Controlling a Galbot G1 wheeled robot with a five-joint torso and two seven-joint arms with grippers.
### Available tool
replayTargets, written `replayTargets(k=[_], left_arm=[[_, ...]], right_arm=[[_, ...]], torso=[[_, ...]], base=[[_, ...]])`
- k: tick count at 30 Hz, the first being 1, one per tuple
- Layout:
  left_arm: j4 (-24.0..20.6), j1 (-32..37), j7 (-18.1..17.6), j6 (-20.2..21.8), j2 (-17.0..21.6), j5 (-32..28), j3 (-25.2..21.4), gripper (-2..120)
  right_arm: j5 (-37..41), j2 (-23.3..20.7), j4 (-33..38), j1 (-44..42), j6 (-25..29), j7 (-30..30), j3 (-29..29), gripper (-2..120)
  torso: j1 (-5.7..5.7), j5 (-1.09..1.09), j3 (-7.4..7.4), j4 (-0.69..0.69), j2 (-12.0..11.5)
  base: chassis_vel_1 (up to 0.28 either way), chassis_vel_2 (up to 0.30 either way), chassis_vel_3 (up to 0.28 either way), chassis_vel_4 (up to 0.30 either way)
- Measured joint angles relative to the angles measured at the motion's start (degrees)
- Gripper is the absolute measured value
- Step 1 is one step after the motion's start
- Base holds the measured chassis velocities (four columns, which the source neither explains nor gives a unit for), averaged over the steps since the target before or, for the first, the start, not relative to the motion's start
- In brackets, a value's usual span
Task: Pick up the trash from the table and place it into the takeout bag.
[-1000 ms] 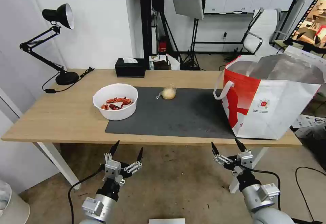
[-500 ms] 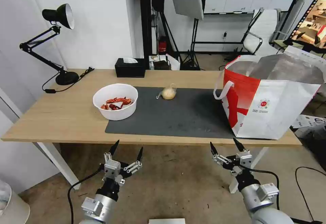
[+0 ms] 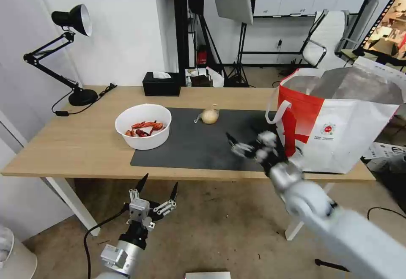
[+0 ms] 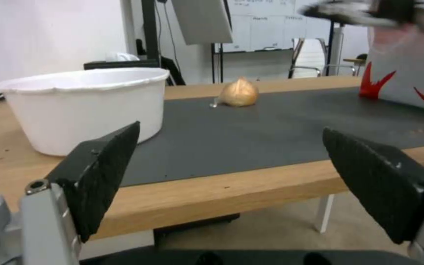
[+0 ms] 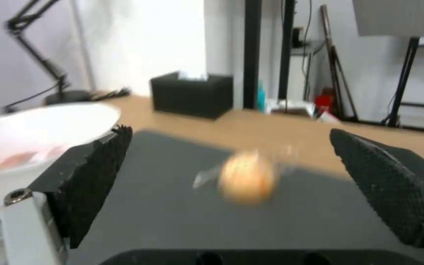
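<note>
the right tool had risen from in front of the long light-wood surface to hover over its dark grey mat, jaws wide and empty, facing the small knotted yellowish bag. the left tool stayed low, open, empty.

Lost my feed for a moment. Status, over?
Right gripper open, over the mat, facing the small knotted bag. Left gripper open, parked in front of table edge. Bowl untouched. Path clear.
</note>
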Motion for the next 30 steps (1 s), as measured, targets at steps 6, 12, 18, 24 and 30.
replayTargets(k=[6,12,18,24,30], left_arm=[[0.3,0.35,0.0,-0.13,-0.19,-0.03,-0.64,100],[0.6,0.63,-0.02,-0.39,-0.36,-0.06,-1.26,100],[1.05,0.61,-0.02,-0.68,-0.76,-0.33,-1.94,100],[1.21,0.59,-0.02,-1.12,-0.98,-0.39,-1.97,100],[1.23,0.64,-0.02,-1.43,-1.0,-0.48,-2.07,100]], right_arm=[[0.36,10.97,-16.34,12.65,-5.61,2.8,-7.26,100],[-2.49,19.3,-29.6,18.58,-12.63,5.55,-9.25,100],[-7.33,28.35,-43.14,20.88,-18.55,6.89,-8.64,100],[-7.83,31.38,-46.32,20.28,-20.52,8.05,-6.85,100],[-7.43,31.85,-46.36,19.94,-21.73,9.17,-6.26,89]], torso=[[0.01,0.03,0.01,0.01,0.0],[0.0,0.01,0.0,0.0,0.0],[-0.01,0.02,-0.01,-0.02,0.0],[-0.01,0.04,-0.01,-0.02,0.0],[-0.01,0.03,-0.01,-0.02,0.01]], base=[[0.0,0.0,0.0,0.0],[0.0,0.0,0.0,0.0],[0.0,0.0,0.0,0.0],[0.0,0.0,0.0,0.0],[0.0,0.0,0.0,0.0]])
